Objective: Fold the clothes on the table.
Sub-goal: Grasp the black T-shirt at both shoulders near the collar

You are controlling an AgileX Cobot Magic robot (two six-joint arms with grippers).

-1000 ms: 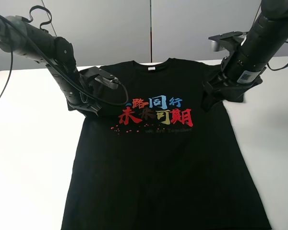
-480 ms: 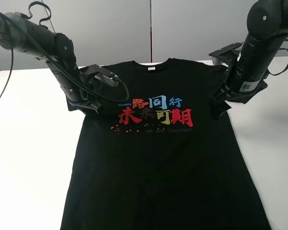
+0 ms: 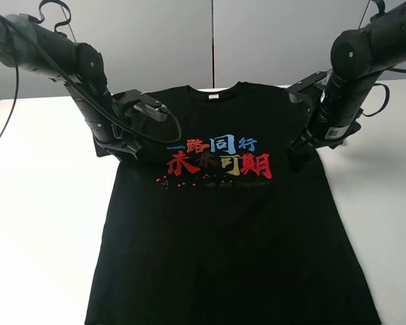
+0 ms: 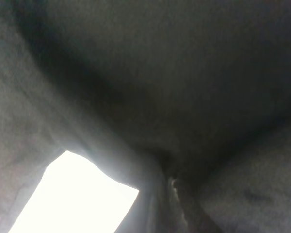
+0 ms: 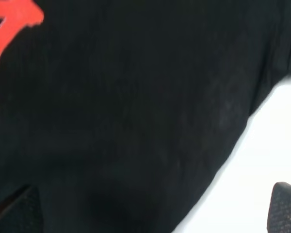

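The clothes (image 3: 223, 223), a black T-shirt, lie flat on the white table (image 3: 40, 217) with the coloured print (image 3: 220, 157) facing up. My left gripper (image 3: 125, 147) is down at the shirt's left sleeve, shut, and its wrist view is filled with bunched black cloth (image 4: 184, 73) drawn into a fold over a patch of table (image 4: 72, 194). My right gripper (image 3: 299, 145) hangs over the right sleeve area. It is open, with one dark fingertip (image 5: 285, 204) over the table and the other over the shirt (image 5: 136, 121). Nothing is gripped between them.
White tabletop (image 3: 386, 203) lies bare on both sides of the shirt. A grey wall panel (image 3: 210, 40) stands behind the table's far edge. A cable (image 3: 13, 88) hangs from the left arm.
The right arm has swung inward and lowered its gripper toward the shirt's right sleeve. The left arm has barely moved and stays on the left sleeve.
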